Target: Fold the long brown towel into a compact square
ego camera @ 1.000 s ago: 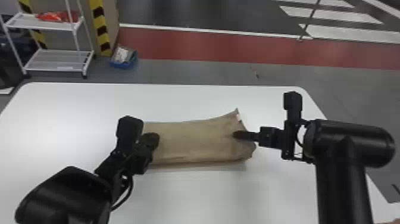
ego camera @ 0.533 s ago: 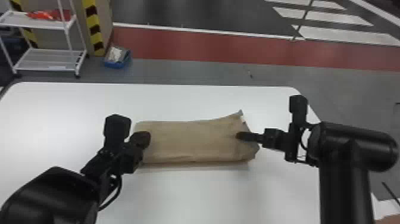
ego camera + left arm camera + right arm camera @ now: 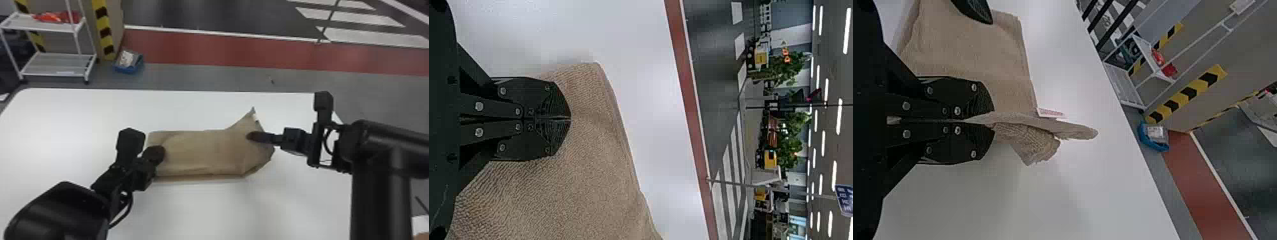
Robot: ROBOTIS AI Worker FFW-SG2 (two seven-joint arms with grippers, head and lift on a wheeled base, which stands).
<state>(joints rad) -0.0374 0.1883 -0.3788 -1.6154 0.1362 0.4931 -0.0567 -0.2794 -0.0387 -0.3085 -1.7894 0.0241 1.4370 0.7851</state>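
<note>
Brown towel: a long folded strip on the white table, its far right corner drawn into a raised peak
White label: on the towel's right edge, near that peak
Left gripper: at the towel's left end, fingers closed together tip to tip; whether cloth is pinched between them, cannot tell
Right gripper: at the towel's right end, fingers clamped on gathered cloth, a loose flap sticking out past the tips
White shelf rack: beyond the towel, to its left
</note>
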